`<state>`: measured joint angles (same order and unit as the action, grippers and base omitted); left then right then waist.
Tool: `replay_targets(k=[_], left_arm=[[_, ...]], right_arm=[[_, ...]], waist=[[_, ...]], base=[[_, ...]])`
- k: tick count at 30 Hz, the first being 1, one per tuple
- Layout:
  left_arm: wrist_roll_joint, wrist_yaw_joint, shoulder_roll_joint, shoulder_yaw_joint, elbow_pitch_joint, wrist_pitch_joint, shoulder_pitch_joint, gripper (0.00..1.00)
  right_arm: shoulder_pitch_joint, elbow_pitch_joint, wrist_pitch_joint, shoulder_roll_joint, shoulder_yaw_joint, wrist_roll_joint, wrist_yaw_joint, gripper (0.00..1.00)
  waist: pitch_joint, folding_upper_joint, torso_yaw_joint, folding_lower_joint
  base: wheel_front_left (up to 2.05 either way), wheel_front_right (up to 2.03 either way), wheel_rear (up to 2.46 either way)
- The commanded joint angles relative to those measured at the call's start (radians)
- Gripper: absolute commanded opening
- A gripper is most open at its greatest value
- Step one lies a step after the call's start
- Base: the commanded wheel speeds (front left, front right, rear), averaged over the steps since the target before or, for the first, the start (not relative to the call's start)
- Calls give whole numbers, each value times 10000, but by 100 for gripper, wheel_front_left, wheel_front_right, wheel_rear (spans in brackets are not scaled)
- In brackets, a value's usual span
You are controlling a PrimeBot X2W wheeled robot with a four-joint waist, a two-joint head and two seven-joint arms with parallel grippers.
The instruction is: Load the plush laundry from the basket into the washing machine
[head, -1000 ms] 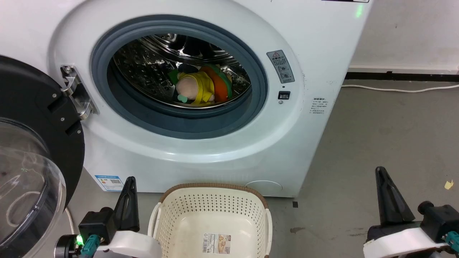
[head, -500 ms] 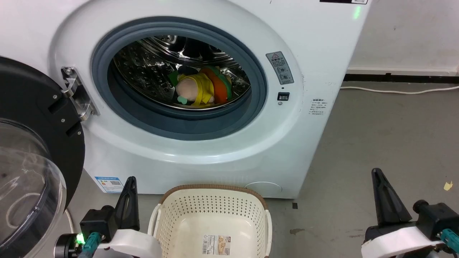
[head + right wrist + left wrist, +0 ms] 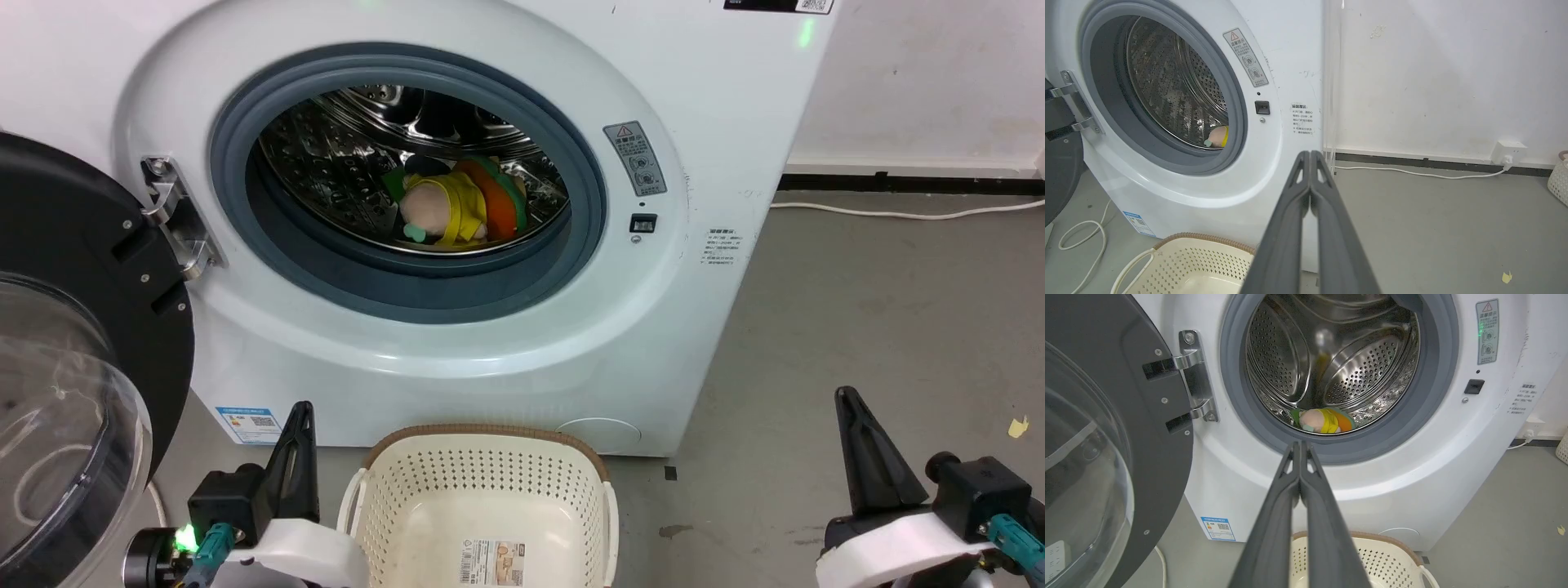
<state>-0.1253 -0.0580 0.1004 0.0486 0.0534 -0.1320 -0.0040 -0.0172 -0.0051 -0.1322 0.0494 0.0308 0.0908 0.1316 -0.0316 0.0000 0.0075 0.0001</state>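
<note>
plush laundry: two soft toys inside the drum, lying on its lower curve, touching each other.
yellow toy: in front; rounded pinkish-beige end faces the opening, yellow part wraps behind it, small green bit at lower left. Long axis hard to call, it is bunched up.
orange burger: just right of and behind the yellow toy and partly covered by it. Stands on edge, orange and green layers run roughly top to bottom, top leaning left in the head view. Its lower edge is hidden by the gasket.
right wrist view: only a pinkish and yellow sliver of plush peeks past the gasket.
basket: on the floor just before the washing machine, open side up, between the two tools. Near end cut off by the frame, so long axis cannot be told. Inner bottom shows a paper label.
door: swung open on the left, hung on a metal hinge; left part and bottom cut off. Clear window bulges toward the camera.
left tool: fingers pressed together, holding nothing, aimed at the gasket's lower rim in the left wrist view. Low left of the basket in the head view; its body is cut off at the bottom.
right tool: fingers together, holding nothing, aimed past the machine's right front corner. Well right of the basket, over bare floor.
white cable: runs along the floor by the wall; far end cut off.
</note>
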Motion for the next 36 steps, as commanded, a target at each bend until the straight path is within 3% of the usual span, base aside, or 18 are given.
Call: replay_targets(k=[1,36], left_arm=[[87,73,-72,-48,-79,58,20,0],[729,352,-309,-289,-329,753,31,0]], right_arm=[[67,24,59,3,-14,-99,-5,0],[125,39,754,6,-176,-544,-7,0]], waist=[[8,0,-2,0],[177,0,-42,0]], base=[[0,0,0],[0,0,0]])
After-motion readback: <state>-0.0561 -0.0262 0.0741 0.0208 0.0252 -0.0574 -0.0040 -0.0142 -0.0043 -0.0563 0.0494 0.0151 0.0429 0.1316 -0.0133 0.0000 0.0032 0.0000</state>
